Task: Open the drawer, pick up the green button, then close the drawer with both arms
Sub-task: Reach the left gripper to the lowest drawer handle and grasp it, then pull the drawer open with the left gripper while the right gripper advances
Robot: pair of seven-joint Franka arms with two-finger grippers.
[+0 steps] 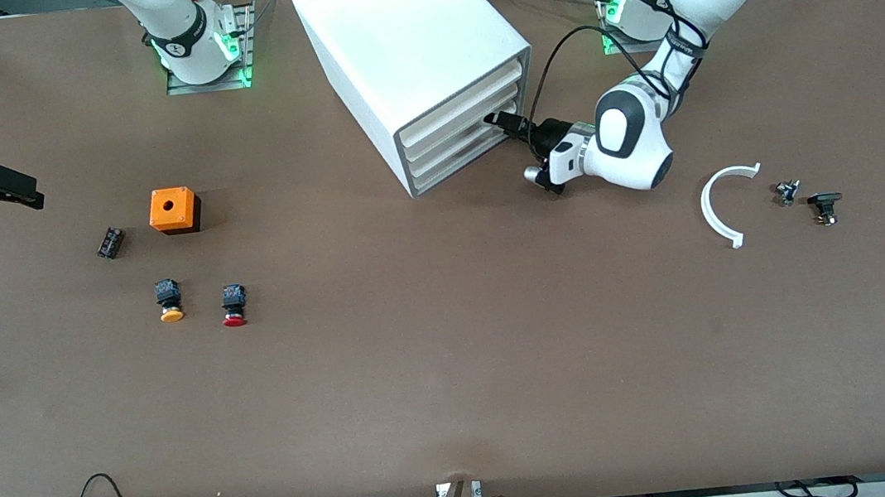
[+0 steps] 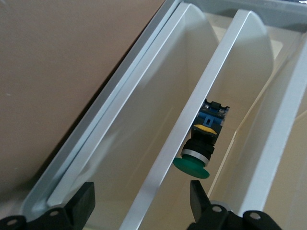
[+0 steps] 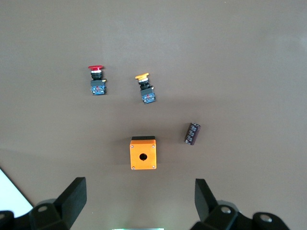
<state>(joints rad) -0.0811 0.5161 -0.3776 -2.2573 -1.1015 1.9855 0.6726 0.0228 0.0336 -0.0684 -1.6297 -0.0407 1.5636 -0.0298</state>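
Observation:
The white cabinet (image 1: 402,36) stands at the back of the table between the two arm bases. Its drawer (image 1: 460,165) is the third of four from the top, and all the fronts look nearly flush. My left gripper (image 1: 496,120) is right at the drawer fronts. In the left wrist view it (image 2: 142,191) is open, and the white rim of a drawer front (image 2: 192,110) runs between its fingers without touching them. Just past that rim the green-capped button (image 2: 199,143) lies inside the drawer. My right gripper (image 1: 28,196) waits open above the right arm's end of the table.
Under the right gripper (image 3: 139,184) sit an orange box (image 1: 173,210), a yellow-capped button (image 1: 169,300), a red-capped button (image 1: 233,304) and a small black part (image 1: 110,242). Toward the left arm's end lie a white curved piece (image 1: 717,209) and two small dark parts (image 1: 788,192).

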